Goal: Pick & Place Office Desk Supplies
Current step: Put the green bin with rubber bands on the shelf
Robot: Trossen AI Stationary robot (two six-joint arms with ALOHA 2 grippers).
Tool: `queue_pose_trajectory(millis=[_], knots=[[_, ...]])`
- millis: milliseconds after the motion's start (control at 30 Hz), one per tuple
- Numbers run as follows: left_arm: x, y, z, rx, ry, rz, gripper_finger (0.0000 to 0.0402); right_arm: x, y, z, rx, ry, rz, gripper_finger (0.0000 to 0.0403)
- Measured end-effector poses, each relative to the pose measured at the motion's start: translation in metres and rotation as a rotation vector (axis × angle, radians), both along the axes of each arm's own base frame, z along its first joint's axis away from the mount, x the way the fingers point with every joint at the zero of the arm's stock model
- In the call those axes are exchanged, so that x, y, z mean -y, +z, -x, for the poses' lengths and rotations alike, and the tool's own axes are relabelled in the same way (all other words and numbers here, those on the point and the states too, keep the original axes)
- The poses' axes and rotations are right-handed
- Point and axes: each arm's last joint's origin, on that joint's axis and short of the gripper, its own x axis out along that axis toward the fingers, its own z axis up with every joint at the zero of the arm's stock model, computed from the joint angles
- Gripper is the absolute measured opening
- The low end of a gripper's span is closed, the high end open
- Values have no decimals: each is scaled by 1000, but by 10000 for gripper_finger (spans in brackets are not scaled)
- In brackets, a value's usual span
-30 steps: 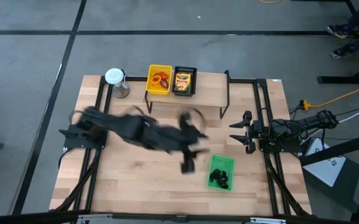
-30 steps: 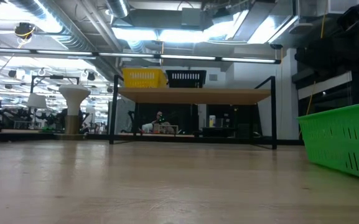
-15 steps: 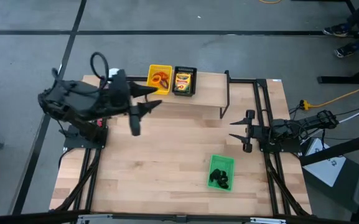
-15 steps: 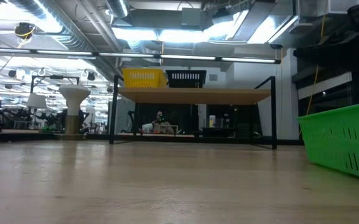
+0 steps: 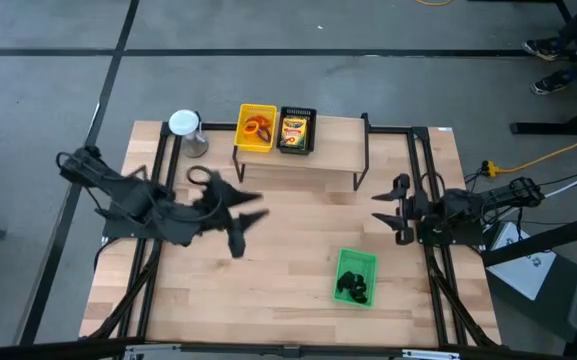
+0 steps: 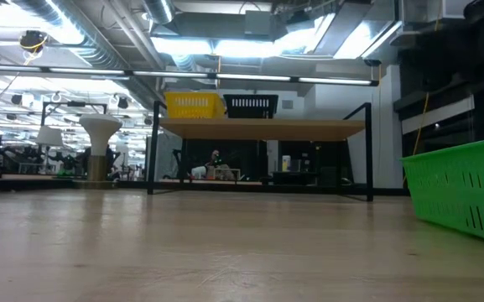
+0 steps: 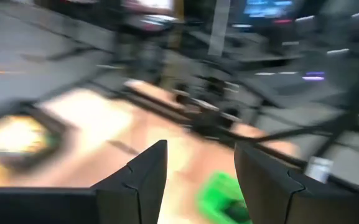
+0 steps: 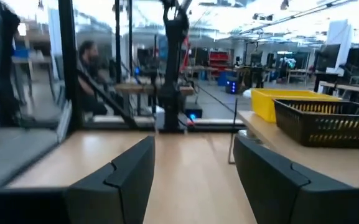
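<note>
Lower right of the overhead frame, the green slotted plastic tray (image 5: 355,277) holds a heap of small black clips (image 5: 351,289). Left of centre, the left gripper (image 5: 240,222) hangs over bare wood, fingers apart and empty. At the right edge the right gripper (image 5: 388,209) waits, fingers apart, empty. Toward the top, on the raised wooden shelf (image 5: 338,165), the yellow tray (image 5: 256,128) holds orange rings (image 5: 258,127); the black tray (image 5: 296,130) just beside it holds a yellow printed crayon box (image 5: 293,128).

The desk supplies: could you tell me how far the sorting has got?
Done, it seems: orange rings in the yellow tray, yellow crayon box in the black tray, black clips in the green tray. Both the left gripper and right gripper are empty; nothing loose remains visible.
</note>
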Motion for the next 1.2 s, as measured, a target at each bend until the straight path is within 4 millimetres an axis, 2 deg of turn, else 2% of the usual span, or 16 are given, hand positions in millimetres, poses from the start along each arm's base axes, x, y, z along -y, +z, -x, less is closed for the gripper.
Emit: queue_pose_trajectory(millis=[133,333,400,467,667,733,867,1000,1100,1200], knots=[[9,-40,-9,130,-225,82,182,1,2,0,20,-15,-28,219],[8,-92,0,167,-360,98,181,-1,5,1,52,37,-71,219],[2,-96,12,171,-376,85,176,-1,8,1,81,65,-91,219],[-6,-91,29,205,-405,70,166,-1,12,2,124,76,-116,219],[-36,-53,105,397,-472,-12,131,1,20,5,211,46,-131,219],[-45,-50,127,401,-500,-15,129,2,20,5,210,10,-140,219],[-61,-58,159,323,-508,-16,137,2,20,5,209,0,-171,219],[-68,-66,173,313,-584,-41,147,2,20,5,211,13,-226,219],[-74,-85,181,339,-602,-20,150,2,20,5,211,20,-258,219],[-78,-111,187,438,-613,44,149,2,20,5,214,19,-264,219]])
